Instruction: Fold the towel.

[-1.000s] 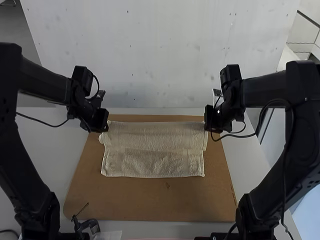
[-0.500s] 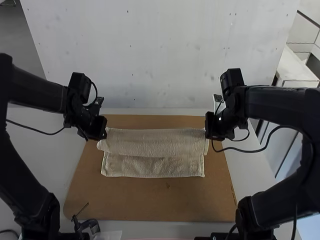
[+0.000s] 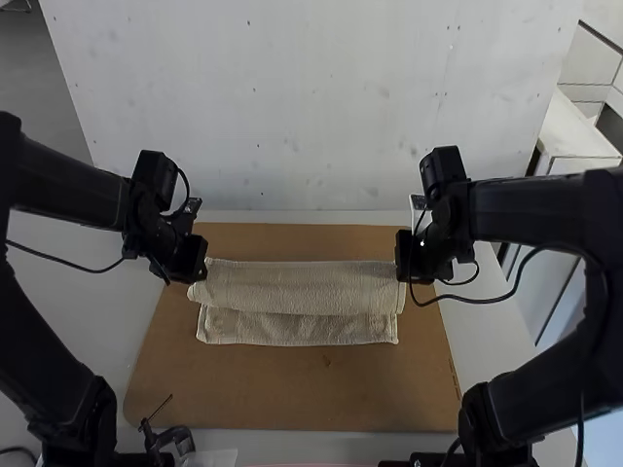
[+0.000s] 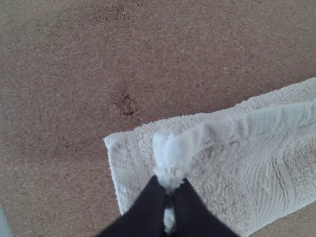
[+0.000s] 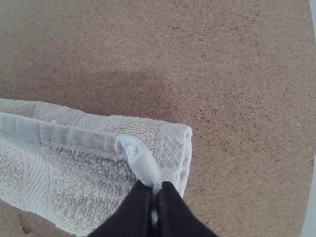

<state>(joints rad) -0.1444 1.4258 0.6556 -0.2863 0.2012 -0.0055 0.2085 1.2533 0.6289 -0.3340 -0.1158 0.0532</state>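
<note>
The towel ran nine to three o'clock between the grippers.
Over the board, the left gripper pinched the upper layer's ten-o'clock corner, the right gripper its two-o'clock corner; neither arm was clearly nearer. The lower layer's exposed edge lay toward six, likely the held edge's next heading. In the high view the grippers hid both pinched corners, and the layers under the flap could not be made out.
</note>
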